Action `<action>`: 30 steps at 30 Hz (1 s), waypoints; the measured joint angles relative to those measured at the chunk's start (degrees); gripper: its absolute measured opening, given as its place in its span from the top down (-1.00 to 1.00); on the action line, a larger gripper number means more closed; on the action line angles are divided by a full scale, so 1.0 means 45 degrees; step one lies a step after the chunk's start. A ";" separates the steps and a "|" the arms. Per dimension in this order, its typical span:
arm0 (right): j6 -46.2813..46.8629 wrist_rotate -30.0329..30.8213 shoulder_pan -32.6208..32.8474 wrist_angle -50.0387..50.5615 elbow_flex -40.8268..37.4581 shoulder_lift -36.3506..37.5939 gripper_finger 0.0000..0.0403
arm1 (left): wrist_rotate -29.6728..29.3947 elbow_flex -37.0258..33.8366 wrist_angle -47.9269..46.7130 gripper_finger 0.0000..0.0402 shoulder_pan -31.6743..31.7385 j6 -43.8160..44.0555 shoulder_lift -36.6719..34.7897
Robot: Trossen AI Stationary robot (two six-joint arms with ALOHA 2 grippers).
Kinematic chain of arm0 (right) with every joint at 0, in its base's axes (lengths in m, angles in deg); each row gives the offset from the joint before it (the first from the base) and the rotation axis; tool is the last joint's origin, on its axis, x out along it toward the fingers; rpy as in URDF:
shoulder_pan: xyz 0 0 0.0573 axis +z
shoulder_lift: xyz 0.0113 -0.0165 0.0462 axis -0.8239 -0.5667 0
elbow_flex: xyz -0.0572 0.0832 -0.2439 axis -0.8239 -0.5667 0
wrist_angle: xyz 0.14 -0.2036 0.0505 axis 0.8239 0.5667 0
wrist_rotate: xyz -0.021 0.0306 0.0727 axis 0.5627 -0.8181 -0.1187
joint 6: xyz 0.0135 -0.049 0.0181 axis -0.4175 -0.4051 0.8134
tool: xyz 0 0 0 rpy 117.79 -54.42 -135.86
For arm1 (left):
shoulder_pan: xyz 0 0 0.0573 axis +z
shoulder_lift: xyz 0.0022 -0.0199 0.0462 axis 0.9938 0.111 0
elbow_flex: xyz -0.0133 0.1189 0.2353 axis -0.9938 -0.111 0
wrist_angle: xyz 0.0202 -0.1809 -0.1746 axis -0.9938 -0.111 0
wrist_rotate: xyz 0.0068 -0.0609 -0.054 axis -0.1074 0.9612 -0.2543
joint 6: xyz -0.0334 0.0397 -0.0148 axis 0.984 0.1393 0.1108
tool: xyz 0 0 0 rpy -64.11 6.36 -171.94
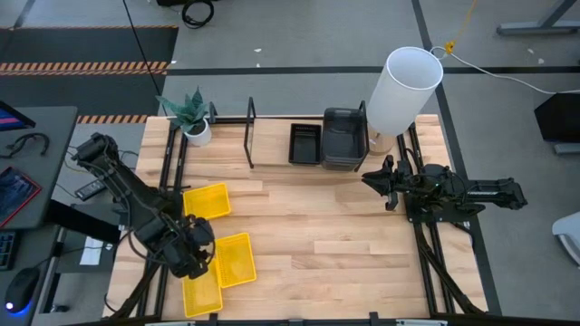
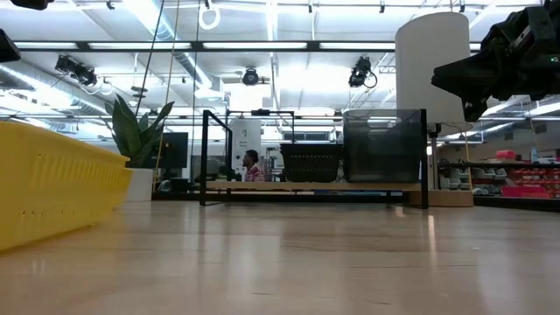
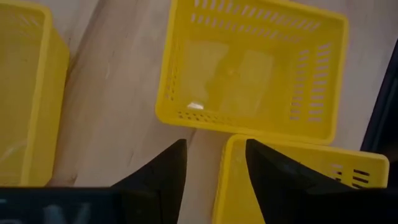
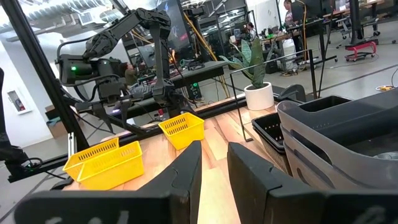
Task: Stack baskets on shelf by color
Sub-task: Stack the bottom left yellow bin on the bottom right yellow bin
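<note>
Three yellow baskets lie at the table's near left: one farther back [image 1: 207, 201], one in the middle [image 1: 234, 260], one at the near edge [image 1: 201, 294]. My left gripper [image 1: 194, 254] hangs open over them. In the left wrist view its fingers [image 3: 214, 177] stand on either side of the corner wall of the near basket [image 3: 298, 171]; I cannot tell whether they touch it. A black basket [image 1: 304, 143] and a stack of dark grey baskets [image 1: 344, 138] sit on the shelf [image 1: 272, 156]. My right gripper [image 1: 373, 179] is open and empty, just in front of the grey stack.
A white cylinder [image 1: 404, 91] stands at the shelf's right end and a potted plant [image 1: 192, 118] at its left end. The shelf's black upright frames [image 1: 250, 132] rise between them. Bare wood lies across the table's middle [image 1: 317, 235].
</note>
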 joint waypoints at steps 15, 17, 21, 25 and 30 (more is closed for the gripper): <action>0.0000 0.0000 0.0000 0.0000 0.0000 0.0000 0.59 | -0.0457 -0.0005 0.0005 0.14 -0.0978 0.0941 0.0000; 0.0000 0.0000 -0.0004 0.0000 0.0004 0.0000 0.59 | -0.0239 -0.0007 0.0005 0.14 -0.1006 0.0965 0.0000; 0.0000 -0.0001 -0.0005 0.0000 0.0001 0.0000 0.59 | 0.0742 -0.0010 -0.0004 0.14 -0.0920 0.0970 0.0000; 0.0000 0.0000 0.0000 0.0000 0.0000 0.0000 0.59 | 0.1110 -0.0010 -0.0005 0.14 -0.0737 0.0975 0.0000; 0.0000 0.0000 -0.0002 0.0003 0.0000 0.0000 0.59 | 0.1091 -0.0010 -0.0018 0.14 -0.0676 0.1000 0.0267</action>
